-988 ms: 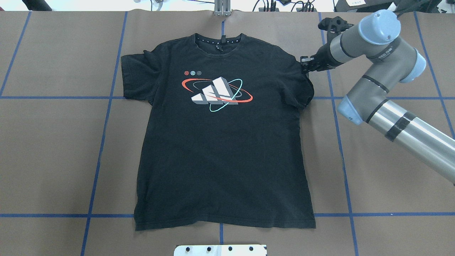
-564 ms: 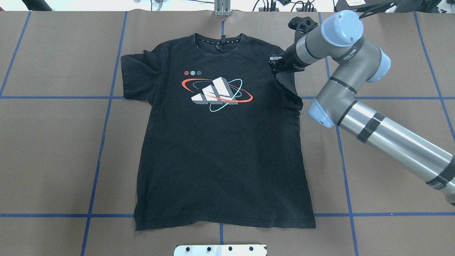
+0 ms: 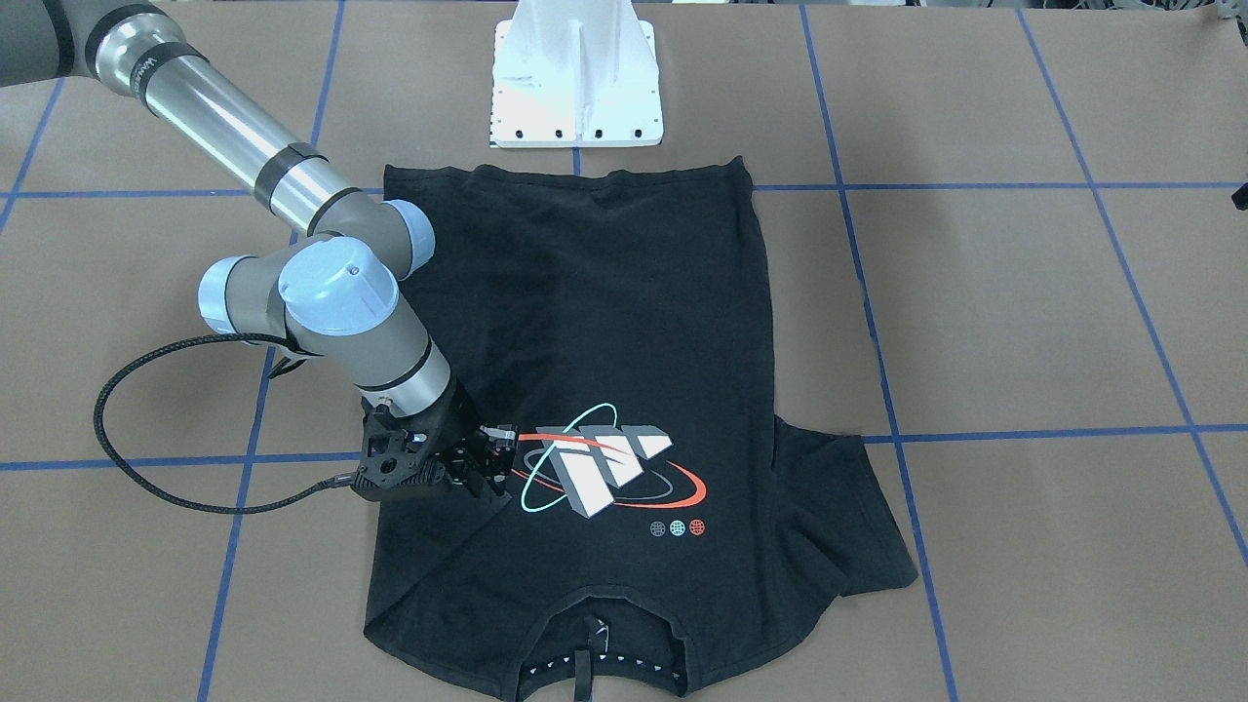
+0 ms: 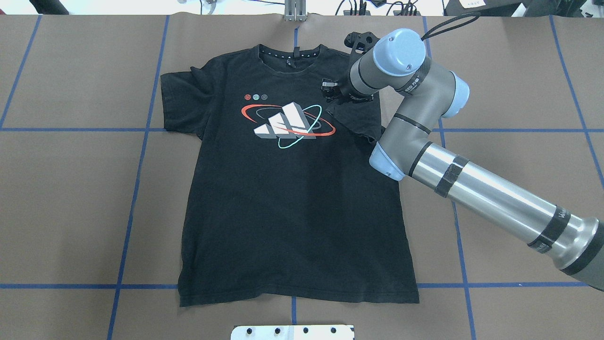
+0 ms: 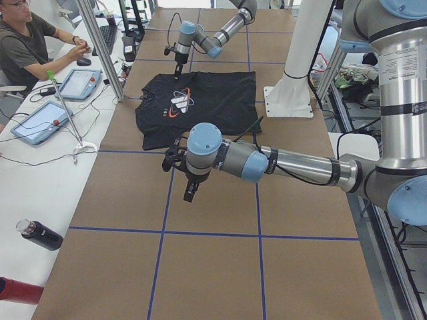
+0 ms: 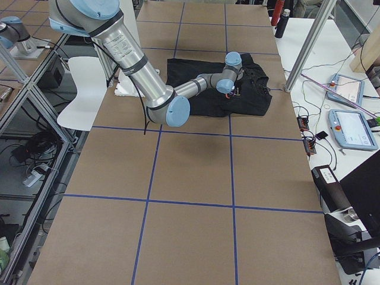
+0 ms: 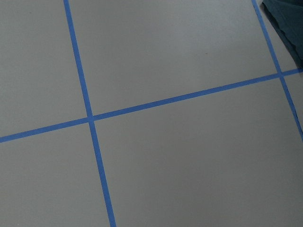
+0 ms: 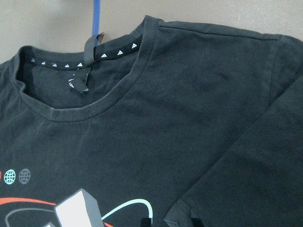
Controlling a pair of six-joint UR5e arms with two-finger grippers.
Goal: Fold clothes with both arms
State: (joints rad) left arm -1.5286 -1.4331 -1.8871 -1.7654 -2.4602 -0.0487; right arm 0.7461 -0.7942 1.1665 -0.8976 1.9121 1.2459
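1. A brown table (image 4: 519,71) is gridded with blue tape lines (image 4: 141,141). An operator (image 5: 30,40) sits at a bench beyond its far edge.
2. The black T-shirt (image 4: 292,212) lies flat mid-table, collar far.
3. The right gripper (image 4: 329,89) is letting go of the right sleeve (image 4: 358,115), folded inward just right of the chest print (image 4: 288,123).
4. The left gripper (image 5: 189,193) hangs over the table, well left of the shirt. Whether it is open cannot be told.
5. The print shows grey-white blocks with red and cyan ellipses. The arm-band lettering (image 4: 414,85) is unreadable.

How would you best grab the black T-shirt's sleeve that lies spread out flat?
Pinch the sleeve at its outer hem, coming in low over the table beside it, from the robot's left. That edge lies flat and sticks out past the T-shirt body.
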